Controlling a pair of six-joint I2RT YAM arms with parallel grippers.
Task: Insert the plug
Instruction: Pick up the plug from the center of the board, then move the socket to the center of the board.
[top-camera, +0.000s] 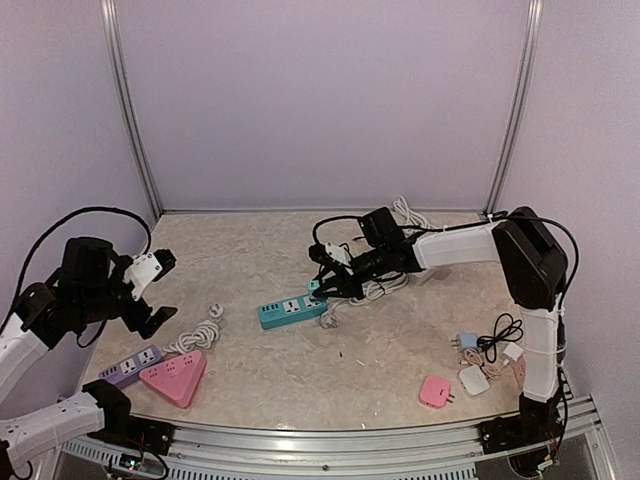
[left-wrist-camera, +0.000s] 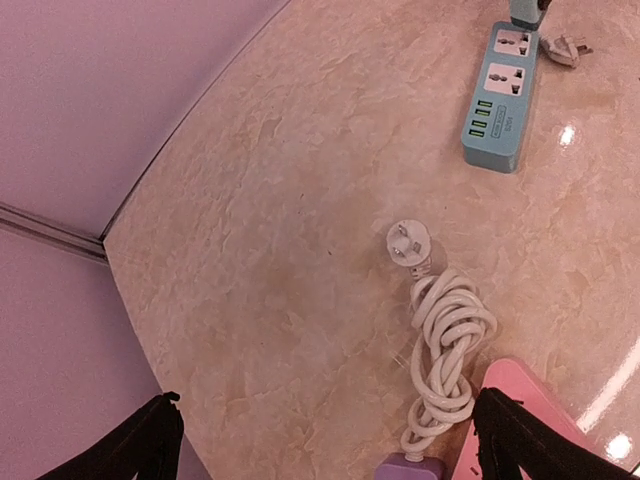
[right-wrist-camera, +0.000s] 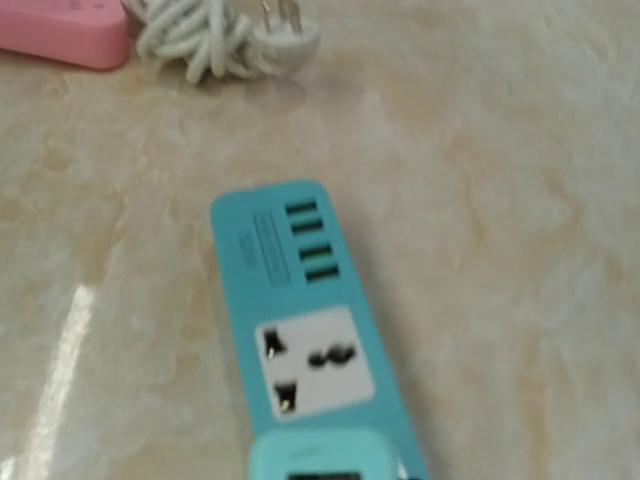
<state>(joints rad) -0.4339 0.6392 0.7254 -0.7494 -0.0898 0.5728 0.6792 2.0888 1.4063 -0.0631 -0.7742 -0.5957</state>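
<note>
R wrist: teal plug (right-wrist-camera: 325, 457) over strip (right-wrist-camera: 240, 285) — top cam: R gripper (top-camera: 320, 288) holds it.

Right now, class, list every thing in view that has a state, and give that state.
Left gripper: jaws wide open, empty.
Right gripper: jaws closed on the blue plug.
Blue plug: at the power strip's end; seated or not, unclear.
Power strip: flat on the table, visible sockets empty.
White cord: coiled, unplugged, lying loose.
</note>
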